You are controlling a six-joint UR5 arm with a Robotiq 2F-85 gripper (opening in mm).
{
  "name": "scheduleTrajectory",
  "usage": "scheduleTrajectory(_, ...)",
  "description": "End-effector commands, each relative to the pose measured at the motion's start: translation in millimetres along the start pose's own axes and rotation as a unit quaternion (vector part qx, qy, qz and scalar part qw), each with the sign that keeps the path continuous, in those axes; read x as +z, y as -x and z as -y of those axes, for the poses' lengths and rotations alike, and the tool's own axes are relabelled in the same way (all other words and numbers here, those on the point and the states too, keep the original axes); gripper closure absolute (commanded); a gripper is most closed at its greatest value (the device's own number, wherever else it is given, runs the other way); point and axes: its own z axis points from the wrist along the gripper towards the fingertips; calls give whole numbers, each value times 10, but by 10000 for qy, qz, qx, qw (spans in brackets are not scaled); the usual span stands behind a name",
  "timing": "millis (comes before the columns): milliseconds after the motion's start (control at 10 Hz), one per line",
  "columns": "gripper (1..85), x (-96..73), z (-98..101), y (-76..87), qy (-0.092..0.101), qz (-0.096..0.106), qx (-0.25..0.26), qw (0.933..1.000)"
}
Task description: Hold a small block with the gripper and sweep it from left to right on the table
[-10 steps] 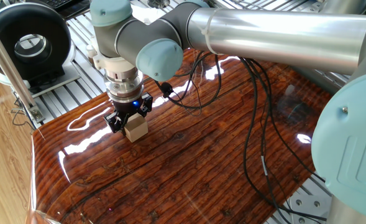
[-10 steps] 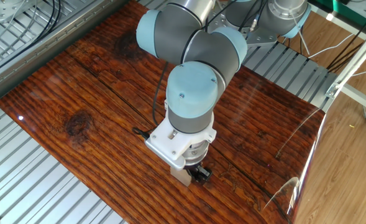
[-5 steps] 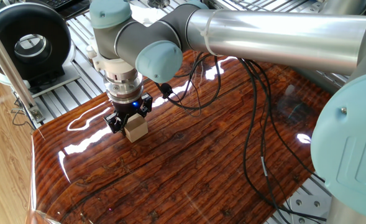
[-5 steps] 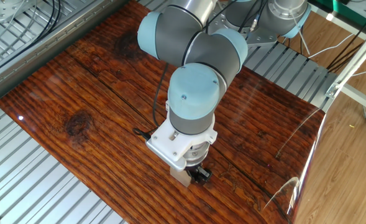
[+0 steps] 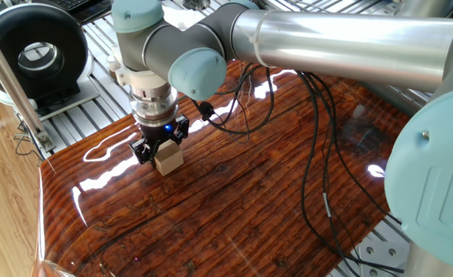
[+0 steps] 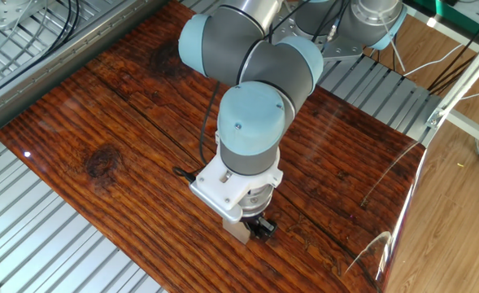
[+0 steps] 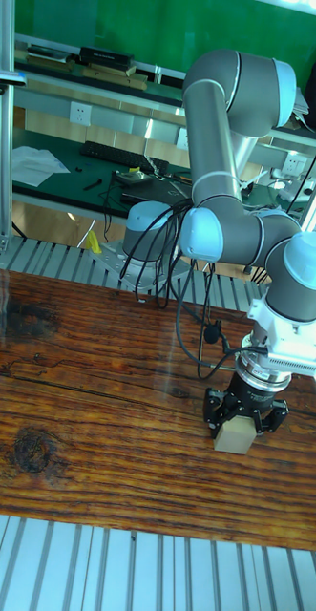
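Observation:
The small block (image 5: 168, 158), a pale beige wooden cube, rests on the table (image 5: 234, 200) with my gripper (image 5: 159, 148) shut on it. A small blue light glows just below the silver wrist, above the black fingers. In the other fixed view the wrist covers most of the block (image 6: 239, 230), and only its lower corner shows beside the gripper (image 6: 259, 227) near the table's (image 6: 117, 122) front edge. The tall fixed view shows the block (image 7: 236, 436) upright between the prongs of the gripper (image 7: 244, 416), at the right of the table (image 7: 100, 430).
A black round device (image 5: 38, 52) stands on the aluminium slat frame (image 5: 95, 85) behind the table. Black cables (image 5: 318, 177) hang from the arm and trail over the board. A metal post (image 5: 11, 77) rises at the left edge.

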Motion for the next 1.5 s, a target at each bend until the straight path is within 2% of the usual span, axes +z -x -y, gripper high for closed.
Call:
scheduleTrajectory(0, 847, 25, -11, 17, 32, 15, 42, 10000)
scheduleTrajectory(400, 847, -5, -55, 7, 48, 22, 66, 10000)
scheduleTrajectory(700, 847, -38, -40, -10, 176, -44, 52, 9998)
scheduleTrajectory(1000, 847, 42, -83, 7, 71, 29, 105, 9999)
scheduleTrajectory(1400, 847, -35, -171, -9, 123, -12, 167, 9998)
